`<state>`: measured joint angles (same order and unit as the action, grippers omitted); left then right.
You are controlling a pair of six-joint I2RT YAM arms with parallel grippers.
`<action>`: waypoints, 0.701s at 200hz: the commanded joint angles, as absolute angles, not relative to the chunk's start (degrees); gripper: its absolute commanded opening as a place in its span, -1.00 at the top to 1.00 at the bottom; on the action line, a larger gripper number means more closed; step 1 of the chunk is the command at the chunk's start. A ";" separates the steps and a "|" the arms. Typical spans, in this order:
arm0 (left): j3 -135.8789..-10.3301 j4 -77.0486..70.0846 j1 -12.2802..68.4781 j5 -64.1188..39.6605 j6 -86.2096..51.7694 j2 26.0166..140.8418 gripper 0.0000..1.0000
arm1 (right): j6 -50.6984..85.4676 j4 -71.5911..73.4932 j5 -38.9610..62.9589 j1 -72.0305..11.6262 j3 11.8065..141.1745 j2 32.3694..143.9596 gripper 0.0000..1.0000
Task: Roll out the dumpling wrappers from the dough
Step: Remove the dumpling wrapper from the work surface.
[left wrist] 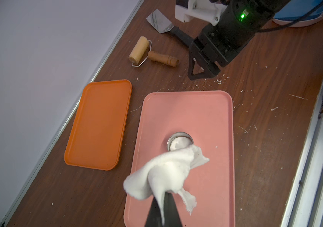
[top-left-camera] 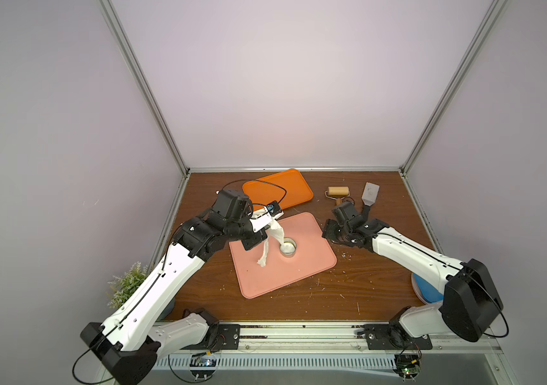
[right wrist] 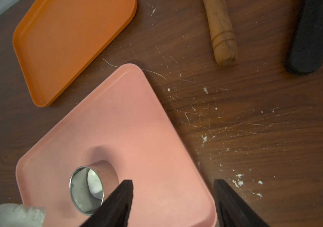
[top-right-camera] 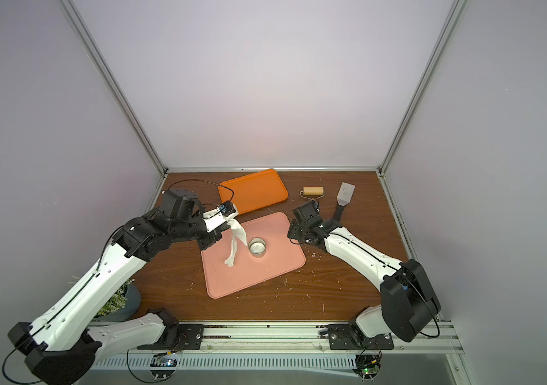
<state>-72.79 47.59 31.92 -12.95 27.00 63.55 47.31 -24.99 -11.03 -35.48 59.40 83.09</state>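
So the left gripper [left wrist: 163, 198] is clamped tight on a ragged dough sheet [left wrist: 166, 173], which dangles from it over the pink tray [left wrist: 206, 110]. The dumpling wrapper [left wrist: 178, 143] sits inside the ring cutter [top-left-camera: 288, 249] on that tray, just below the left gripper and between both grippers. The right gripper [right wrist: 173, 182] hovers near the cutter, jaws spread wide and holding nothing.

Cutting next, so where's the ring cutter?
In both top views the ring cutter stands centred on the pink tray, beside the dough sheet hanging from the left claw.
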 commanded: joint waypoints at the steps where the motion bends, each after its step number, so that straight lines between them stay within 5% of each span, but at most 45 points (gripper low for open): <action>1: -69.05 48.99 30.49 -9.53 26.66 63.06 1.00 | 45.93 -24.26 -9.18 -35.24 61.93 84.47 -0.43; 74: -52.41 45.17 23.22 -7.25 25.95 66.42 1.00 | 43.58 -22.24 -5.42 -36.13 63.82 87.40 -0.42; 99: -49.22 45.16 22.85 -6.30 27.77 69.35 0.86 | 43.07 -21.72 -3.79 -36.96 65.14 89.13 -0.41; 140: -49.66 45.26 22.72 -9.84 27.69 71.37 -0.09 | 43.46 -20.64 -1.17 -38.75 67.56 91.78 -0.41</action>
<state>-48.56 45.19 23.31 -7.44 27.77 71.55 43.97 -22.15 -3.70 -37.65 64.99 91.26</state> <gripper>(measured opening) 0.443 0.705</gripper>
